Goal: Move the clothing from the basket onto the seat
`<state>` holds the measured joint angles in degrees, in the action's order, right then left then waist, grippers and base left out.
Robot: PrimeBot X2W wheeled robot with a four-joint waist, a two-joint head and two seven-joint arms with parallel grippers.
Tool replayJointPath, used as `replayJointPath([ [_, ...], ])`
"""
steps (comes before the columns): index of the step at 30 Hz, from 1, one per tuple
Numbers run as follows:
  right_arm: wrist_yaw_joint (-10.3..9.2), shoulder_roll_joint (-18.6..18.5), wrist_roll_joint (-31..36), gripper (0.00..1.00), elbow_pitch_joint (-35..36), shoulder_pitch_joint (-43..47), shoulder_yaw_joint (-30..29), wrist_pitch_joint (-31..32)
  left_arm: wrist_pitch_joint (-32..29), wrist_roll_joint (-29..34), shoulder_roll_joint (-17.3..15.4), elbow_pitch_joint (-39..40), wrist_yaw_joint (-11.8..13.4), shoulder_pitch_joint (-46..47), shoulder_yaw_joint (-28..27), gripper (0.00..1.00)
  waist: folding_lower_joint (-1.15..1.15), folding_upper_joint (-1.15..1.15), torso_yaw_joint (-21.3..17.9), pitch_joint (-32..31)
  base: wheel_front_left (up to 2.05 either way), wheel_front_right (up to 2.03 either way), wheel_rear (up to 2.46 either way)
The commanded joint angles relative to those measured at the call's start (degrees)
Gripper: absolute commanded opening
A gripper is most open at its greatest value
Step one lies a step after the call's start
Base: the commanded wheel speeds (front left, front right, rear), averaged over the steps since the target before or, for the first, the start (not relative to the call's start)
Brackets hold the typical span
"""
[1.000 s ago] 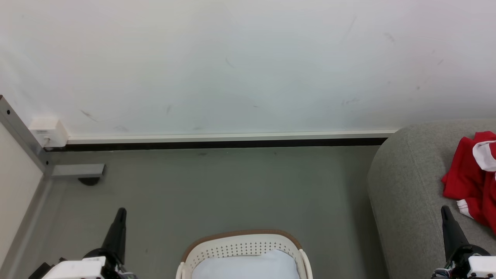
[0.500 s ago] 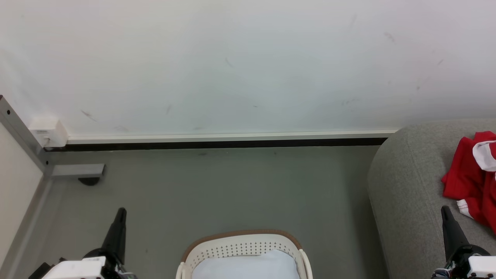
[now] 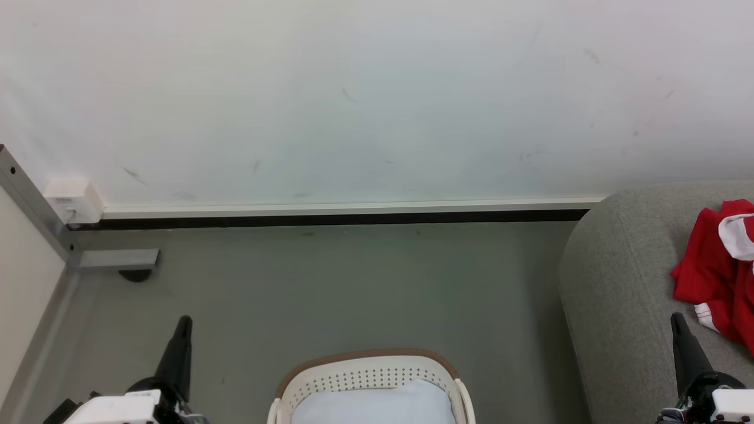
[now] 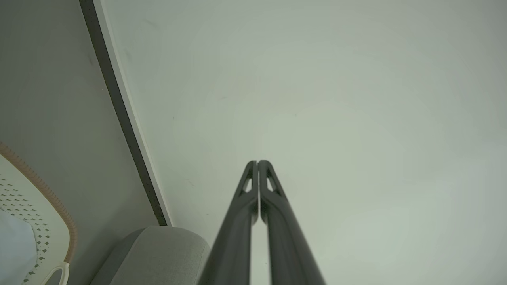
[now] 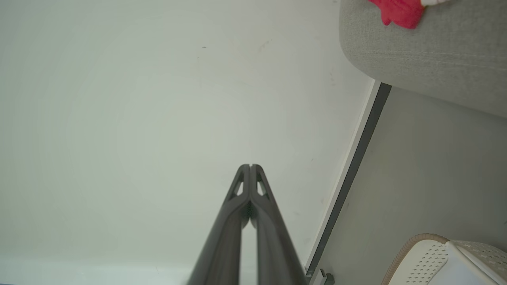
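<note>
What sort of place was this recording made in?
Likely an indoor living-room corner, perhaps a staged test room: a grey fabric sofa with red clothing on it, a white laundry basket on the grey floor, and a bare white wall.

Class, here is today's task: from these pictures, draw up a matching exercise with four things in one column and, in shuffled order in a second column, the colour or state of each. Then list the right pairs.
Column one
1. clothing
2. basket
3. seat
4. left gripper

Column two
A. shut, holding nothing
B. bright red with white panels
C. light grey fabric
D. white and perforated, with a brown rim

Right pairs: 1-B, 2-D, 3-C, 4-A
</note>
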<state>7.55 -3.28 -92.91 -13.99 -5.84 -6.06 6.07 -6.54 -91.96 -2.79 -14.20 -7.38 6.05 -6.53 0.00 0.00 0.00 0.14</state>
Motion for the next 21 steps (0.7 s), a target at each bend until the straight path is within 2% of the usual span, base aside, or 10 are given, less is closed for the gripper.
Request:
replayJointPath([
  [1, -0.12, 0.1, 0.3, 0.00, -0.2, -0.8, -0.2, 0.4, -0.2, -0.8, -0.1, 0.2, -0.2, 0.5, -0.1, 0.00, 0.00, 0.00, 0.0, 0.0, 0.00, 0.00, 0.00],
  [21, -0.12, 0.1, 0.4, 0.00, -0.2, -0.8, -0.3, 0.4, -0.2, -0.8, -0.1, 0.2, -0.2, 0.5, -0.1, 0.00, 0.00, 0.00, 0.0, 0.0, 0.00, 0.00, 0.00],
])
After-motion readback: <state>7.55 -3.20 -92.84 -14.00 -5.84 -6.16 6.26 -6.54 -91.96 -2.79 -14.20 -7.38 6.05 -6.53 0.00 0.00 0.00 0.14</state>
